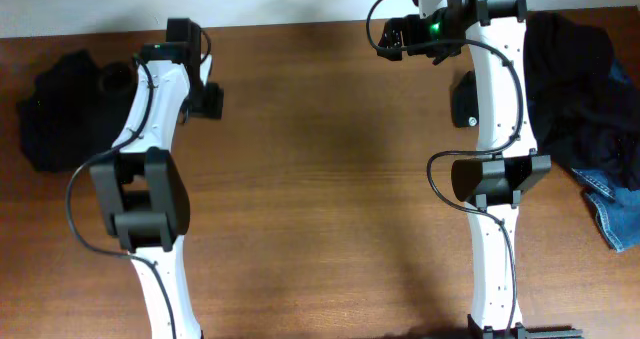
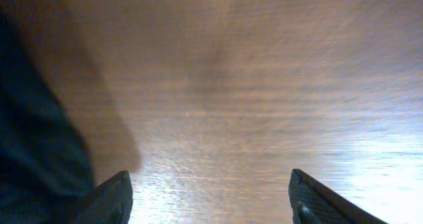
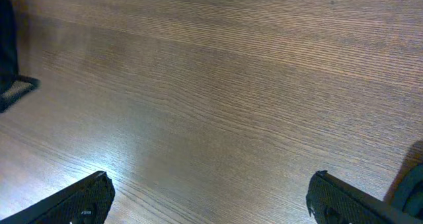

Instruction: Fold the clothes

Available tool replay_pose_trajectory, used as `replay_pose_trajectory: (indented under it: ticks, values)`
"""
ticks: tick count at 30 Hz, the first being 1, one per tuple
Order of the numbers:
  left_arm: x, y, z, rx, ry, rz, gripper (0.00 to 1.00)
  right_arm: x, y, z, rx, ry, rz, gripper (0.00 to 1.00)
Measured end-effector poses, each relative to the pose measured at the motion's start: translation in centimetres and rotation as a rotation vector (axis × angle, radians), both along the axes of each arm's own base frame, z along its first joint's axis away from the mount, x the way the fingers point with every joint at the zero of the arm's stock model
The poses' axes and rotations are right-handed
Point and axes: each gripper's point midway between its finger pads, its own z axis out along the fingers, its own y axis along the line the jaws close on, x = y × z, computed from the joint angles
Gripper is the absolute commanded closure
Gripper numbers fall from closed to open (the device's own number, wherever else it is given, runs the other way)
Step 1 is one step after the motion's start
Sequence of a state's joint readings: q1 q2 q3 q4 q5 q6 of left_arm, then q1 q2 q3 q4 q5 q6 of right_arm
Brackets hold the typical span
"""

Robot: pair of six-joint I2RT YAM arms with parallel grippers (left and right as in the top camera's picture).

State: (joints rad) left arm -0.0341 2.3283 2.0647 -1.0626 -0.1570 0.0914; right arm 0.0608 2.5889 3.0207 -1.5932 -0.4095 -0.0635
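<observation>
The clothes lie in two heaps. One crumpled black garment rests at the table's far left and shows as dark fabric along the left edge of the left wrist view. A larger black pile sits at the far right. My left gripper hovers just right of the left garment, open, with only bare wood between its fingers. My right gripper is at the back of the table, left of the right pile, wide open over bare wood and holding nothing.
A blue denim piece pokes out under the right pile at the table's right edge. The brown wooden table stretches between the two arms. Its back edge runs just behind both grippers.
</observation>
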Motion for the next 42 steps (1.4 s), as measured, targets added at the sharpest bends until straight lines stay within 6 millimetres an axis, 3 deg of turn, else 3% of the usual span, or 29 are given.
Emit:
replay_pose_trajectory:
  ticks: [3, 5, 15, 21, 28, 33, 42]
  values:
    - [0.5, 0.8, 2.4, 0.03, -0.059, 0.013, 0.24, 0.0, 0.0, 0.0, 0.0, 0.001, 0.0, 0.01]
    - [0.6, 1.7, 2.9, 0.075, -0.066, 0.016, 0.23, 0.0, 0.0, 0.0, 0.0, 0.002, 0.001, 0.01]
    - [1.1, 3.9, 3.5, 0.222, -0.053, -0.115, 0.13, -0.5, 0.0, -0.2, -0.001, 0.024, 0.0, 0.01]
    - [1.8, 5.7, 3.8, 0.246, -0.076, -0.114, 0.13, -0.5, 0.0, -0.2, -0.002, 0.025, 0.0, 0.01]
    - [0.9, 9.4, 0.1, 0.25, 0.012, -0.064, 0.14, -0.5, 0.0, -0.2, -0.002, 0.025, 0.001, 0.01]
    - [-1.6, 9.2, -2.2, 0.234, 0.146, -0.087, 0.2, -0.5, 0.0, -0.2, -0.002, 0.024, 0.001, 0.01]
    - [-5.0, 8.9, -3.5, 0.213, 0.29, -0.052, 0.26, -0.5, 0.0, -0.2, -0.002, 0.024, 0.001, 0.01]
